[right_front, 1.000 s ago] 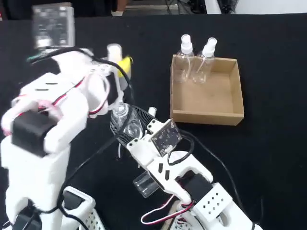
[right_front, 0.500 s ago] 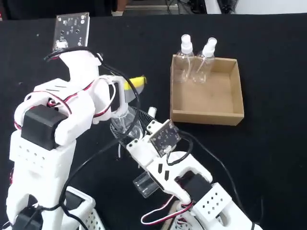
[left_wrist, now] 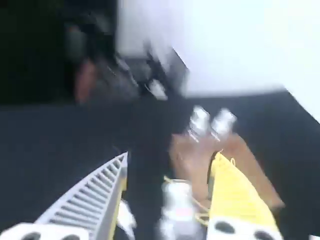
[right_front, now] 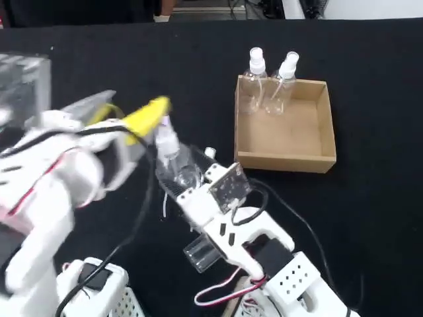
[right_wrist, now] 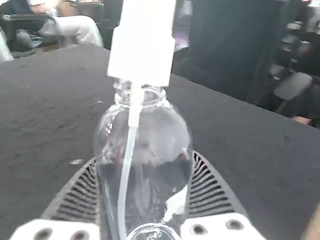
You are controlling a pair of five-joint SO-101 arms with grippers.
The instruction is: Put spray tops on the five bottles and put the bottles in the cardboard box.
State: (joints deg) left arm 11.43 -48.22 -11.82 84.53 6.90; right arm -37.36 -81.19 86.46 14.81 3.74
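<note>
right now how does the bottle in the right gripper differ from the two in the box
The held bottle is clamped in the right gripper, outside the cardboard box; the two boxed bottles stand inside. Its spray top looks raised off the neck; theirs look seated. All clear, white-topped.

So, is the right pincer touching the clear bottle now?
Touching. In the right wrist view, the right pincer has both ribbed fingers against the sides of the clear bottle, with no gap.

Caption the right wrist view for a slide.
Right end effector grips a clear bottle, white spray top raised off its neck, tube inside.
</note>
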